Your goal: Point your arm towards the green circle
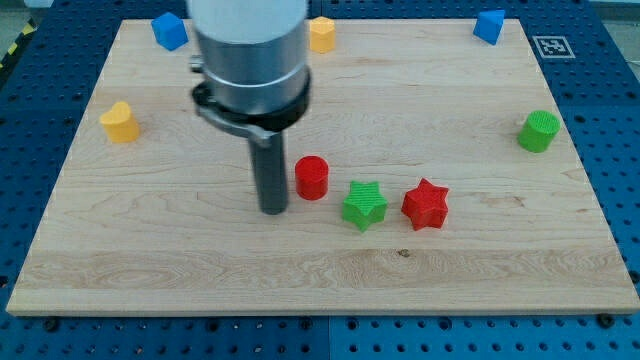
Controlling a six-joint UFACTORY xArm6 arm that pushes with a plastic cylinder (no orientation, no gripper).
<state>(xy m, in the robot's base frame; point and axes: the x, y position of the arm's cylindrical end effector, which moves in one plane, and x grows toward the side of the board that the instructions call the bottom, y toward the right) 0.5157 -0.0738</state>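
Green circle [539, 131], a short green cylinder, stands near the view's right edge of the wooden desk [200, 270], about midway up, well apart from everything else. My tip [273, 210] rests on the board left of centre, just beside the red cylinder [312, 178], which sits at its right and slightly higher in the view; whether they touch I cannot tell. This arm carries no gripper, so nothing can be said of wide, narrow or holding: the rod ends bare and grips nothing.

Between my tip and the target lie the red cylinder, then a green star [365, 205] and a red star [426, 204], close together in a row running toward the view's right. That is the main hazard, in my judgement: a straight slide to the right would plough into these three and shove them across the board, perhaps as far as the target. A path curving toward the view's bottom or top looks safer. Stopping late would also knock the target off the desk edge, since it stands close to it.

Two blue blocks [169, 30] [489, 26] and two yellow blocks [119, 122] [321, 33] sit far out of the way, near the top and left
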